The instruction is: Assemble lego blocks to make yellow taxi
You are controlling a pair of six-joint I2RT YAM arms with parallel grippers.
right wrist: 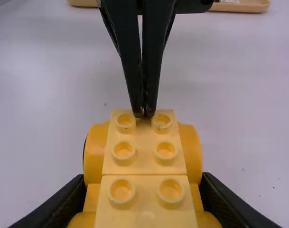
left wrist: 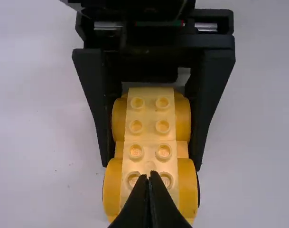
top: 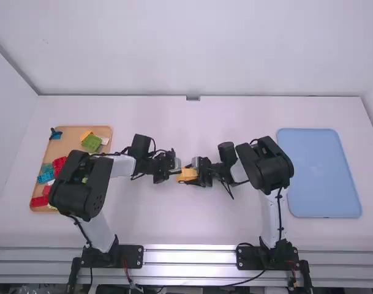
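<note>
Yellow taxi (left wrist: 151,114) is pinched across its sides by my right gripper (top: 192,176), while my left gripper (top: 177,172) has its fingertips pressed together at the studded top, by the end away from the right one. I can't tell whether those tips touch it. What I see of the taxi is a straight, narrow body: pale yellow bricks end to end, studs in neat pairs, a seam crossing between them, and rounded, deeper yellow pieces bulging along both flanks. Off to the left of the taxi, past the left gripper, an orange tray (top: 82,202) holds a green block (top: 91,143), red blocks (top: 59,164) and a blue block (top: 46,177). Well to the taxi's right lies a pale blue tray (top: 319,173).
</note>
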